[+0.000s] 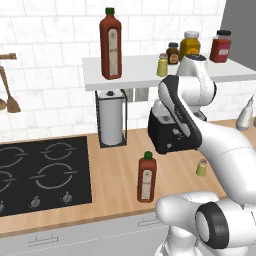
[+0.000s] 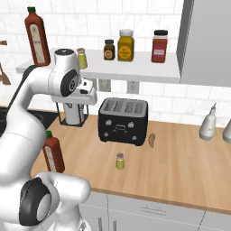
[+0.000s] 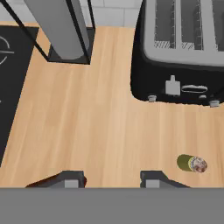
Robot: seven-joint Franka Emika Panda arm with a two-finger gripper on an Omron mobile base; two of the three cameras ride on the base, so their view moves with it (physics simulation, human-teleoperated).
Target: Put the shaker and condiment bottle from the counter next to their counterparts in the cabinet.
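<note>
The condiment bottle stands upright on the counter near its front edge, and a sliver of its red body shows beside the left fingertip. The tiny shaker stands in front of the toaster; it appears low and right in the hand view. My gripper hangs above the counter, pointing down, jaws apart over bare wood. On the cabinet shelf stand the counterparts: a matching bottle at the left end and a matching shaker.
A black toaster sits at the back of the counter, a paper towel holder to its left, the black hob further left. On the shelf: a dark brown jar, a mustard jar, a red jar. White bottle at right.
</note>
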